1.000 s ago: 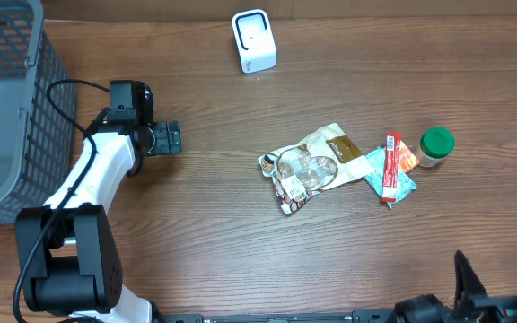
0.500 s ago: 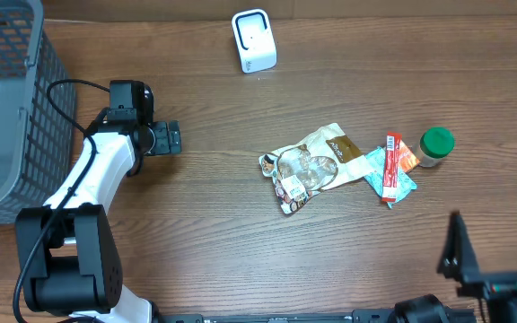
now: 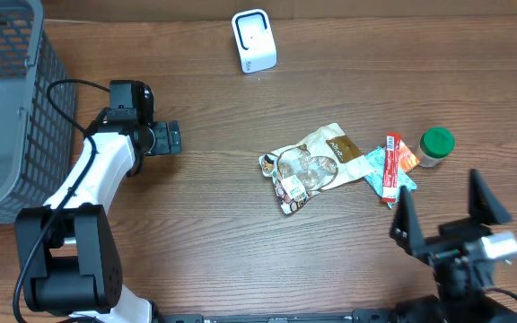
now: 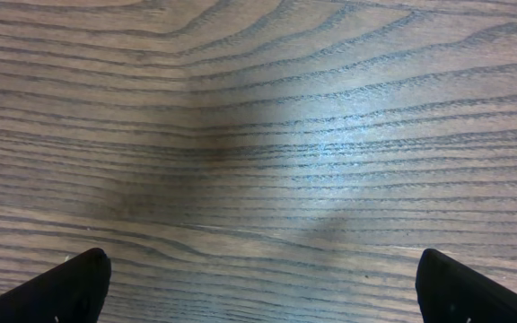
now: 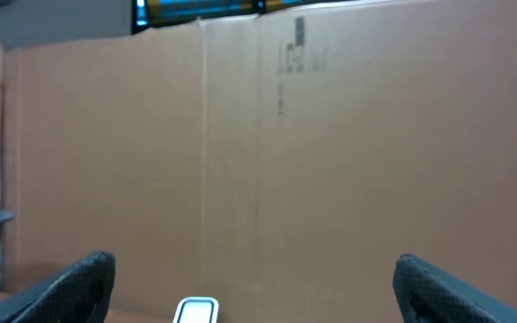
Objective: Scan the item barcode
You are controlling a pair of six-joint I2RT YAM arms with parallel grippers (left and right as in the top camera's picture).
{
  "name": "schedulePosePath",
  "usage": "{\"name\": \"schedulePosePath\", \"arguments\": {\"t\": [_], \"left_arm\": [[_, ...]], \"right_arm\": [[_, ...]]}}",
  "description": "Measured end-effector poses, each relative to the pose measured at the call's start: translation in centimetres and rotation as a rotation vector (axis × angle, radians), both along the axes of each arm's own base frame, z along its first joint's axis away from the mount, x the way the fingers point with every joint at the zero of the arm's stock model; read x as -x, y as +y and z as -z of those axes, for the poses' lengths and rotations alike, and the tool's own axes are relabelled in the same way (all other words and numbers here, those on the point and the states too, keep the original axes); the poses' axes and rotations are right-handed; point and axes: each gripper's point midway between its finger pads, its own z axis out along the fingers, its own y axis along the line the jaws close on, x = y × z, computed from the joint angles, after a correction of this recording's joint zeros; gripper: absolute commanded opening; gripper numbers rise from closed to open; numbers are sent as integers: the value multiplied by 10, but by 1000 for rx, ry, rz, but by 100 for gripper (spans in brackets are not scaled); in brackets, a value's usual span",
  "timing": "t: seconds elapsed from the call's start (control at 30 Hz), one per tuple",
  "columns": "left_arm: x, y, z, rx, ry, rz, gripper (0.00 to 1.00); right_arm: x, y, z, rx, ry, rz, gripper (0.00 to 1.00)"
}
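Note:
Several items lie together right of the table's middle: a tan snack bag (image 3: 312,163), a red bar (image 3: 390,164) on a teal packet (image 3: 404,182), and a small jar with a green lid (image 3: 436,145). The white barcode scanner (image 3: 253,40) stands at the far edge, and its top shows low in the right wrist view (image 5: 196,311). My right gripper (image 3: 445,213) hovers open just in front of the items, pointing at the far cardboard wall. My left gripper (image 3: 170,139) is open over bare wood (image 4: 258,152) at the left, holding nothing.
A grey mesh basket (image 3: 12,99) fills the far left corner, close behind my left arm. A brown cardboard wall (image 5: 267,152) closes off the back of the table behind the scanner.
My right gripper has come up from the near edge into full view and moved toward the items. The left arm and the items have not moved.

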Motion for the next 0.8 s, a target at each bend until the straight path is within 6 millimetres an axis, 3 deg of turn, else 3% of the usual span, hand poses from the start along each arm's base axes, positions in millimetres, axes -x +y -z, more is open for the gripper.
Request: {"name": "schedulePosePath", "arguments": {"t": [0.27, 0.73, 0.8], "left_arm": [[0, 0, 0, 0, 0, 0, 100], [0, 0, 0, 0, 0, 0, 100], [0, 0, 0, 0, 0, 0, 100]], "right_arm": [[-24, 11, 56, 51, 83, -43, 100], [-40, 20, 110, 71, 141, -81, 100], [-40, 21, 110, 72, 144, -85, 100]]}}
